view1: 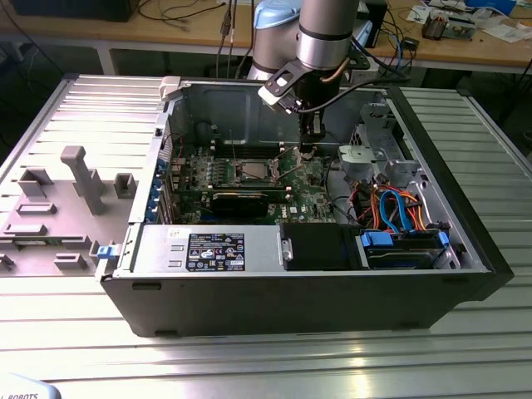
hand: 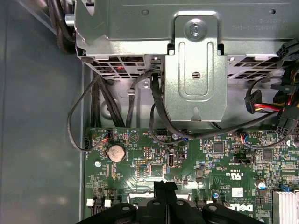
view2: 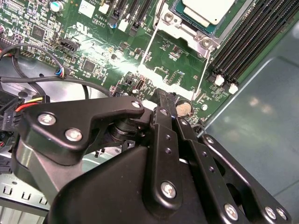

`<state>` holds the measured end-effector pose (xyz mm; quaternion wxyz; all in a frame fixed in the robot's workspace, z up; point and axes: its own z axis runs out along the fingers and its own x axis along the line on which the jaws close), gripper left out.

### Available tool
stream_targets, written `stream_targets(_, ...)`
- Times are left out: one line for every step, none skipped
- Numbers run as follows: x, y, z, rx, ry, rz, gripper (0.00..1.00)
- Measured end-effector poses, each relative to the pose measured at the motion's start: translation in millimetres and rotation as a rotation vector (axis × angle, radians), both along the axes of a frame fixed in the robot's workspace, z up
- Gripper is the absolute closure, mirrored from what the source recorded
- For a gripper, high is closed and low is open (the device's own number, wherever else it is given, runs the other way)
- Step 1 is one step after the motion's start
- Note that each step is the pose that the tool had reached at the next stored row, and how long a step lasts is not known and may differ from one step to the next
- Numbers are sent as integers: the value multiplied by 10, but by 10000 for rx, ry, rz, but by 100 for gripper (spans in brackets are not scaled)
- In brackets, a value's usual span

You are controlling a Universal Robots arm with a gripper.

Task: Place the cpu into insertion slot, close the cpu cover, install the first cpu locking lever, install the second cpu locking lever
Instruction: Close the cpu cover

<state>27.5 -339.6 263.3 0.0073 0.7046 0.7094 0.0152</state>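
— Looking closest first: what are your fingers doing?
— Your fingers point(hand: 161, 200) are drawn narrow, almost together, low over the green circuit board point(hand: 224, 163). They sit right at the free edge of the cpu cover point(view2: 156, 75). They don't pinch it; whether they touch it, you cannot tell from these views.
— And the cover itself?
— Open. In the second wrist view it lies tipped away from the insertion slot point(view2: 204, 41), and bare board shows through its window.
— So where is the chip?
— Beyond the cover, the cpu point(view2: 210, 9) lies flat in the slot, silvery top up. You can count that step as done.
— What is left for you?
— By my reading, closing the cover and setting both locking levers. In the exterior view one thin rod stands up beside the socket, so that lever doesn't look latched.
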Motion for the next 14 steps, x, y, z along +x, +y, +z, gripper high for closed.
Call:
stream_targets(4, 0, 0, 0, 0, 3, 89)
stream_targets(18, 0, -2, 0, -1, 0, 89)
stream_targets(28, 0, -3, 1, 0, 0, 89)
stream_targets(43, 0, -4, 0, -1, 0, 89)
stream_targets(55, 0, -5, 0, 0, 0, 89)
stream_targets(69, 0, -6, 1, 0, -1, 89)
stream_targets(85, 0, -8, 0, 1, 0, 89)
stream_targets(95, 0, -14, -1, 3, 1, 89)
stream_targets(103, 0, -26, -1, 8, 1, 89)
stream_targets(111, 0, -39, 0, 14, 1, 89)
stream_targets(118, 0, -66, 1, 27, 0, 89)
stream_targets(124, 0, -98, 0, 41, 0, 89)
stream_targets(126, 0, -123, 0, 49, 0, 89)
stream_targets(129, 0, -141, 0, 55, 0, 89)
